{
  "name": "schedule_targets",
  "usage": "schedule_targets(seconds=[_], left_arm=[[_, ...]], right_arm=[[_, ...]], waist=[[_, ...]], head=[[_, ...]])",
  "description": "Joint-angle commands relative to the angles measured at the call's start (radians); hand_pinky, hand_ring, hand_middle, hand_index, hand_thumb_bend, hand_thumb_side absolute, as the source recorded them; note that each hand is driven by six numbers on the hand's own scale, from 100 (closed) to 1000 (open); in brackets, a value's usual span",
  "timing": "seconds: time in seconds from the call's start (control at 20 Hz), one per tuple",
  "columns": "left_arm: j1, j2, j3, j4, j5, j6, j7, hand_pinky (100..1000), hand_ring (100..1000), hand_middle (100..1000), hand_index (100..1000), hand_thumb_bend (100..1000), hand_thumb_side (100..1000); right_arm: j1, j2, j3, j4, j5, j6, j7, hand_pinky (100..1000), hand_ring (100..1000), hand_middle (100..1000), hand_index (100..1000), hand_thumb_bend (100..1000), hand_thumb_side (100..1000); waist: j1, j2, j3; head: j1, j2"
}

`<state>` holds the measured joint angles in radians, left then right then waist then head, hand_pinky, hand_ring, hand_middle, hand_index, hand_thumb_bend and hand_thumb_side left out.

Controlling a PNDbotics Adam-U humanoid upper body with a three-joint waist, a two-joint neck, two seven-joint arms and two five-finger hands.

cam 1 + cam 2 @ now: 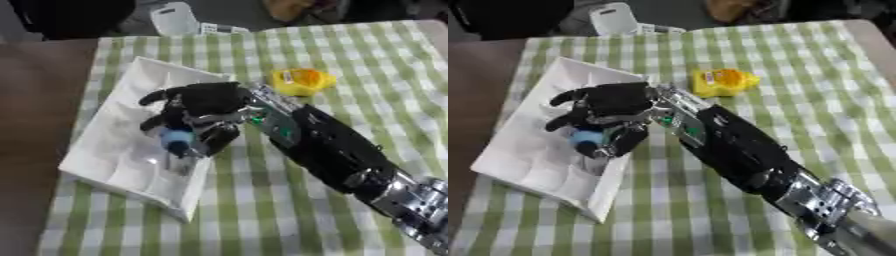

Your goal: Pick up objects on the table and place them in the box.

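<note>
Green-and-white checked cloth (262, 200) covers the surface, soft-looking fabric with a few shallow wrinkles; bare brown surface (35, 125) shows along the left edge. White box (114, 165) sits on the cloth's left part, turned askew: shallow, rectangular, thin raised walls, inside divided into small compartments by raised ridges, looks like plastic or card. Right hand (610, 107), black with silver metal parts, reaches in from the lower right, its forearm glossy black casing with a green-lit patch near the wrist. Hand is over the box interior, fingers (566, 120) curled down and clenched around a small blue object (178, 140), rounded on top with a lighter blue cap-like part and a thin clear or grey piece below it; cannot tell what it is. Blue object sits inside the box outline, between the fingers; cannot tell whether it touches the box floor. Nothing else made out in the box, though part of its floor is hidden under the hand. Yellow object (300, 81), a smooth plastic squeeze bottle with an orange patch, lies on the cloth just right of the box's far corner, apart from the hand. White rounded plastic thing (173, 19) at the far edge beyond the cloth.
</note>
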<state>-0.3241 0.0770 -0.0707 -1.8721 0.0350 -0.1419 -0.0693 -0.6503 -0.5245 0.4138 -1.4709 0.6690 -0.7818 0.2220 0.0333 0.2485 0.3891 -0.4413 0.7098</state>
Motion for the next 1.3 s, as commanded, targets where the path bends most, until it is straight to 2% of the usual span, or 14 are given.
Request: schedule_targets(seconds=[0.05,0.1,0.2,0.3,0.45,0.5,0.55,0.6,0.65,0.7,0.85,0.9,1.05,1.3], left_arm=[[-0.011,0.004,-0.001,-0.022,0.003,-0.001,-0.001,742,702,896,763,165,885],[-0.01,0.004,-0.001,-0.022,0.003,-0.001,-0.001,741,702,896,763,165,884],[-0.01,0.004,-0.001,-0.022,0.004,-0.001,0.0,741,702,895,763,167,883],[-0.01,0.004,-0.002,-0.022,0.004,-0.001,-0.001,741,702,895,763,168,882],[-0.008,0.005,-0.001,-0.021,0.003,-0.001,0.0,740,703,896,763,168,883],[-0.008,0.005,-0.001,-0.021,0.003,-0.001,0.0,740,703,896,763,168,884],[-0.008,0.005,-0.001,-0.02,0.002,0.0,0.0,740,703,896,763,168,884],[-0.008,0.005,-0.002,-0.02,0.002,0.0,0.0,740,703,896,763,168,883],[-0.009,0.005,-0.002,-0.021,0.002,-0.001,-0.001,740,703,896,763,168,883],[-0.009,0.004,-0.002,-0.021,0.002,-0.001,-0.001,740,703,896,763,168,883],[-0.008,0.005,-0.001,-0.021,0.002,0.0,0.0,740,703,896,763,167,885],[-0.008,0.005,-0.001,-0.02,0.002,0.0,0.0,740,703,896,763,167,885],[-0.009,0.005,0.0,-0.021,0.002,-0.001,0.001,739,703,896,763,168,884],[-0.009,0.005,0.0,-0.021,0.002,0.0,0.002,739,704,896,763,167,885]], right_arm=[[-0.013,-0.031,-0.017,-0.03,0.013,0.045,-0.065,961,936,999,1000,100,141],[-0.013,-0.038,-0.02,-0.034,0.013,0.061,-0.083,956,928,992,1000,100,105],[-0.011,-0.051,-0.021,-0.044,0.019,0.081,-0.105,935,912,956,1000,100,100],[-0.001,-0.073,-0.017,-0.051,0.036,0.058,-0.093,954,928,956,1000,100,100],[0.021,-0.105,-0.014,-0.039,0.095,-0.07,0.004,959,938,979,1000,100,166],[0.026,-0.11,-0.011,-0.028,0.112,-0.098,0.043,985,950,997,1000,100,379],[0.032,-0.115,0.007,-0.024,0.131,-0.112,0.109,985,950,997,1000,100,379],[0.036,-0.117,0.021,-0.023,0.138,-0.119,0.175,1000,976,1000,1000,100,641],[0.041,-0.117,0.039,-0.017,0.144,-0.122,0.261,1000,976,1000,1000,100,641],[0.044,-0.113,0.044,-0.015,0.129,-0.124,0.336,1000,990,1000,1000,100,753],[0.042,-0.104,0.028,-0.027,0.028,-0.125,0.467,1000,980,1000,1000,100,690],[0.04,-0.104,0.018,-0.032,-0.002,-0.125,0.487,994,957,1000,1000,100,550],[0.034,-0.101,-0.005,-0.042,-0.049,-0.125,0.506,992,958,1000,1000,100,515],[0.033,-0.098,-0.013,-0.05,-0.061,-0.125,0.507,991,956,1000,1000,100,492]], waist=[[0.006,-0.001,-0.002],[0.006,-0.002,-0.003],[0.007,-0.003,-0.005],[0.007,-0.006,-0.008],[0.006,-0.008,-0.013],[0.005,-0.008,-0.014],[0.005,-0.007,-0.014],[0.005,-0.007,-0.014],[0.004,-0.007,-0.013],[0.005,-0.007,-0.014],[0.006,-0.005,-0.016],[0.006,-0.005,-0.016],[0.007,-0.003,-0.016],[0.007,-0.003,-0.016]], head=[[0.001,-0.015],[0.002,-0.015],[0.003,-0.015],[0.003,-0.014],[0.005,-0.014],[0.005,-0.014],[0.006,-0.014],[0.006,-0.013],[0.003,-0.013],[0.003,-0.012],[0.007,-0.01],[0.007,-0.009],[0.007,-0.009],[0.008,-0.008]])
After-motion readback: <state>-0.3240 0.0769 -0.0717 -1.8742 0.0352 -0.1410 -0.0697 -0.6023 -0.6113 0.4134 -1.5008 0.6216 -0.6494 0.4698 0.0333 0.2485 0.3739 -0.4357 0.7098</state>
